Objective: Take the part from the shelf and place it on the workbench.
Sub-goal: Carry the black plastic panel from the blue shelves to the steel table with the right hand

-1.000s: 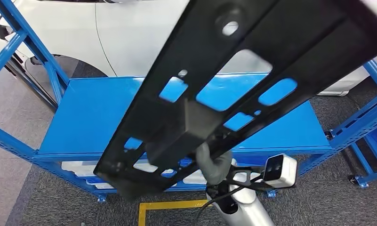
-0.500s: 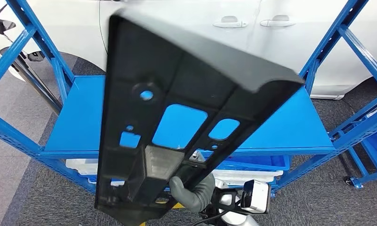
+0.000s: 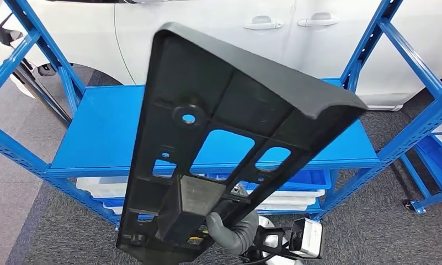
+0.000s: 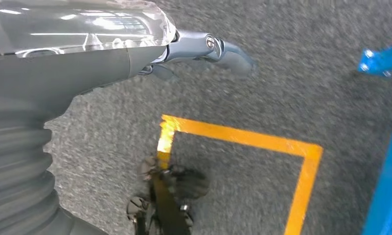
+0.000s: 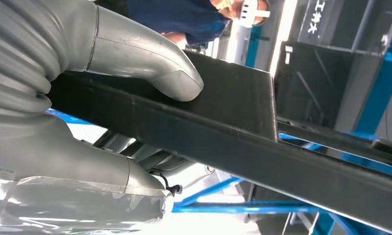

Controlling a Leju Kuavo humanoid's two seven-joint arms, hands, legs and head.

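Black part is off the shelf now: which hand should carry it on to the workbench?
Right. The right hand already grips the black part near its lower end, thumb pressed on it. The left hand hangs over the carpet floor, holding nothing.

The right hand (image 5: pixel 110 88) has a grey ribbed cover behind a thick, smooth grey thumb with a rounded tip. Beside the thumb sits a clear glossy plastic shell; thin black wires run just under its edge. The left hand (image 4: pixel 135 54) carries the same grey ribbed cover and clear shell, with blue-grey metallic fingers (image 4: pixel 223 49) pinned by a round silver screw. A white box-shaped camera module (image 3: pixel 307 237) with black cables sits behind the right hand.
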